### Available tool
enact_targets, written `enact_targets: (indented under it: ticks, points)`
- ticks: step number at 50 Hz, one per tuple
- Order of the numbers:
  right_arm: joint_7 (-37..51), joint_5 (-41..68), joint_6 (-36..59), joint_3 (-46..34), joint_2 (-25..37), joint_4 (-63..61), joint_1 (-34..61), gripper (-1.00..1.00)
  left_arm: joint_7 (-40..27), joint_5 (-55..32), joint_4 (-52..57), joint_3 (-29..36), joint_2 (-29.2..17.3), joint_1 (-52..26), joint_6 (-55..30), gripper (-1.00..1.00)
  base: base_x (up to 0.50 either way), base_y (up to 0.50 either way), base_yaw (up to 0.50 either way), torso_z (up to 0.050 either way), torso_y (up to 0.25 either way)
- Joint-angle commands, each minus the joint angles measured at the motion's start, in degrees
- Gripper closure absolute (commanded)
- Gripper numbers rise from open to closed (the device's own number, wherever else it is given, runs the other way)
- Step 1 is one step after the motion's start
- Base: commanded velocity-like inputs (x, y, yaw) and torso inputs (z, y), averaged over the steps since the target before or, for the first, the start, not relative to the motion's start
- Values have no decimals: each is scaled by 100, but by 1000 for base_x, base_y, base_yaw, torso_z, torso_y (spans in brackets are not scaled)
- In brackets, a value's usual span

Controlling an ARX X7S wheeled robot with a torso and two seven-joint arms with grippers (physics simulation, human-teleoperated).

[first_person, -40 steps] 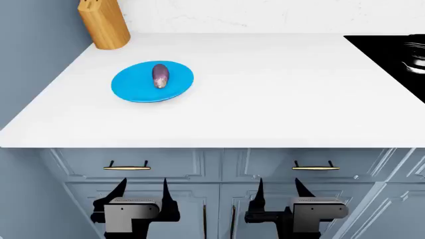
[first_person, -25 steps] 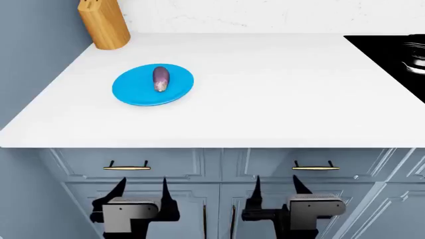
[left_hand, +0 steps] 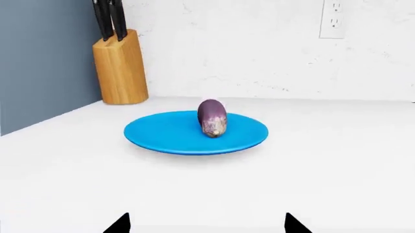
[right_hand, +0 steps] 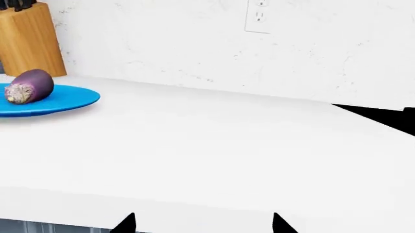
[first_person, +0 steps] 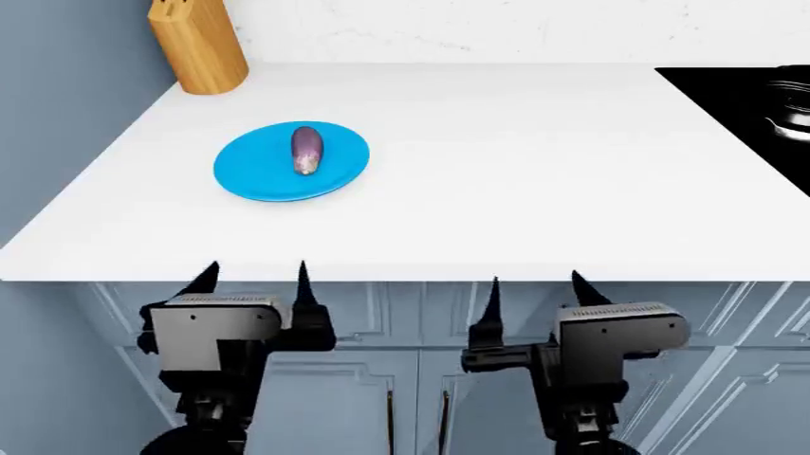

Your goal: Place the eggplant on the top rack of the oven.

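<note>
left gripper (first_person: 250, 275): boxy light-grey metal housing, small dark screw dot on its face, two thin black pointed fingers
right gripper (first_person: 537, 289): same grey box with screw dot, black tapered fingers, black bracket on its inner side
wrist mounts: black, rounded, below each housing
wrist views: only black fingertips (left_hand: 120, 224) visible

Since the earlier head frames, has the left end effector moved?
Yes. The left end effector has risen: its fingertips now reach the front edge of the white countertop, where before they sat below the brass drawer handles. It is open and empty.
</note>
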Motion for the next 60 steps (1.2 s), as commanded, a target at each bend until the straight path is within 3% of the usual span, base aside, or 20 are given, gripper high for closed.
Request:
enact_targets:
  ticks: [1,7,9,10,20,35,60]
  points:
    - [29,-108,1902,-270,86,-1102,980,-100,-183,-367,1051,-10,-63,-1062,-1886,-100,0,0,0,0,0]
    - [46,-168,3003,-375,47,-1331,1750,-100,-267,-586,1322,-52,-85,-1816,-2985,-100,0,0,0,0,0]
    - [93,-229,3608,-459,15,-1371,2087,-100,-191,-895,1313,-377,80,-2106,-3502,-100,0,0,0,0,0]
    - [-12,-132,3676,-411,-20,-1406,2246,-100,-290,-726,1400,-101,-114,-2230,-3541,-100,0,0,0,0,0]
    - [-18,-56,4580,-290,-165,-676,3448,-100,-330,-998,958,-300,-33,-3589,-4831,-100,0,0,0,0,0]
    - [-2,5,5265,-286,-135,543,4793,-100,-369,-994,-286,-46,-16,-4864,-5147,-100,0,0,0,0,0]
    - [46,92,5286,-426,-111,2103,5965,-100,-369,-1020,-2049,265,93,-5757,-4760,-100,0,0,0,0,0]
